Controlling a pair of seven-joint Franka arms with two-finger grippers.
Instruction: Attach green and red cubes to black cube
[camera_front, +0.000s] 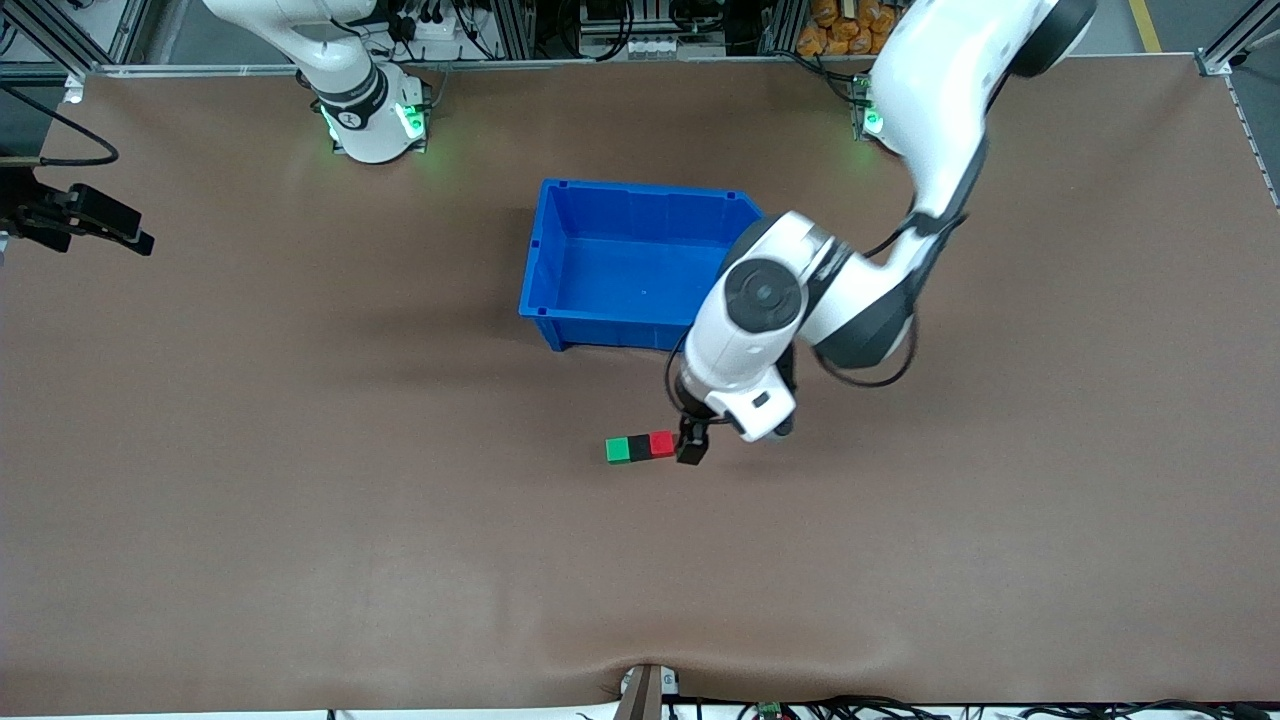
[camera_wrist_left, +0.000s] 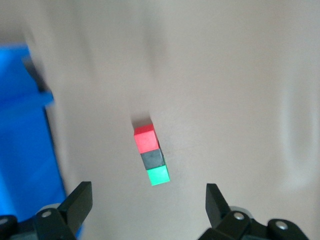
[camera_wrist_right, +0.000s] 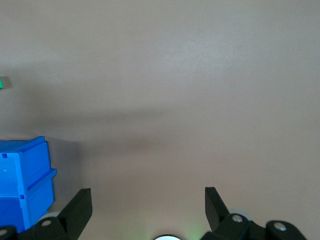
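Observation:
The green cube (camera_front: 618, 450), the black cube (camera_front: 640, 447) and the red cube (camera_front: 661, 444) lie joined in one short row on the table, the black one in the middle, nearer to the front camera than the blue bin. My left gripper (camera_front: 692, 445) is above the table near the red end of the row. In the left wrist view it (camera_wrist_left: 147, 202) is open and empty, with the red cube (camera_wrist_left: 145, 138), black cube (camera_wrist_left: 152, 159) and green cube (camera_wrist_left: 158, 176) just clear of its fingers. My right gripper (camera_wrist_right: 147, 200) is open and empty, waiting high over the table near its own base.
An empty blue bin (camera_front: 545, 250) stands mid-table, farther from the front camera than the cubes; it also shows in the left wrist view (camera_wrist_left: 25, 150) and the right wrist view (camera_wrist_right: 25, 175). My right gripper (camera_front: 90, 218) juts in at the right arm's end of the table.

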